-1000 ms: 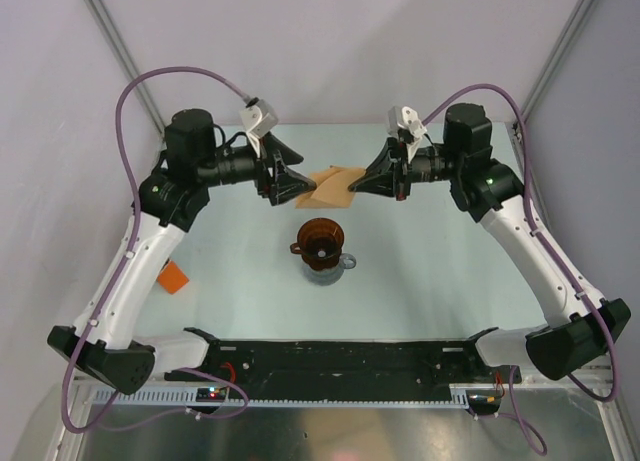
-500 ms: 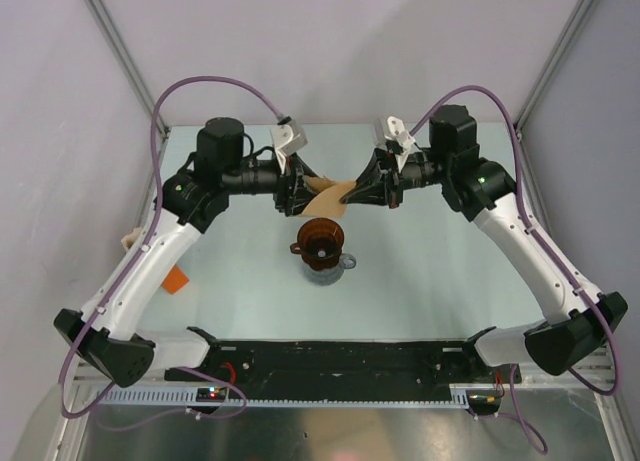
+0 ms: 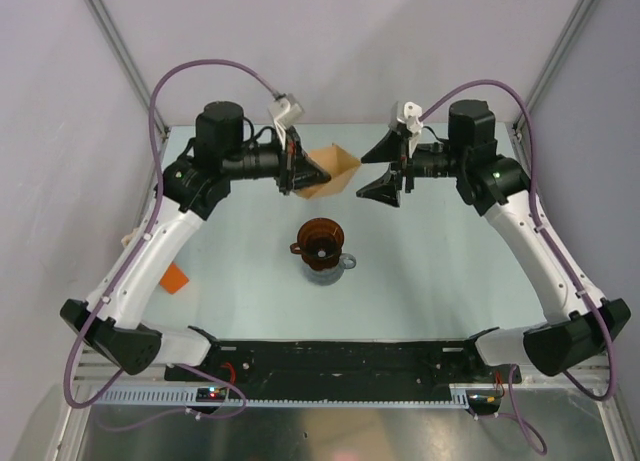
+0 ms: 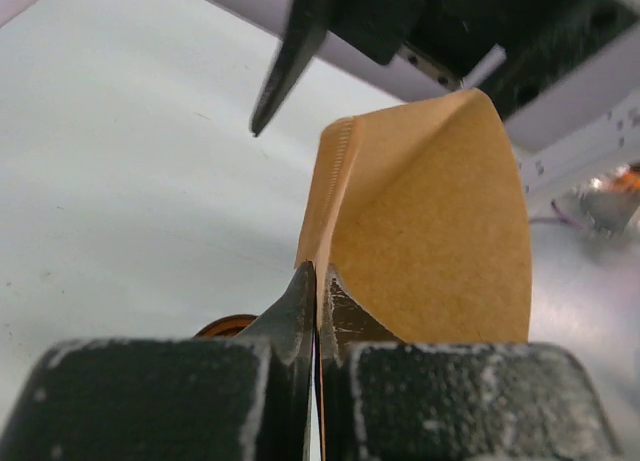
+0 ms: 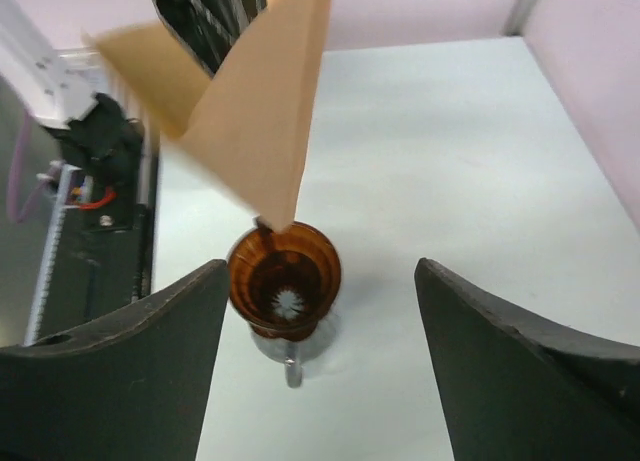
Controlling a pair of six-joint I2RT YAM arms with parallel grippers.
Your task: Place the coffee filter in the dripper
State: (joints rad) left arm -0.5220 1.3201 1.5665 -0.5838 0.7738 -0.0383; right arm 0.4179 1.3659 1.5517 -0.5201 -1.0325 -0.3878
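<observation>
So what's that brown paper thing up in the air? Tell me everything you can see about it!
That is the coffee filter, thin light-tan paper with a matte, slightly fibrous look. It is puffed open into a hollow cone, with a crimped seam along one edge. It hangs tilted, off the table, beyond the dripper and not in it. The left gripper has its fingers shut on the seamed edge; nothing else touches it. The right gripper stands open beside it, apart.
</observation>
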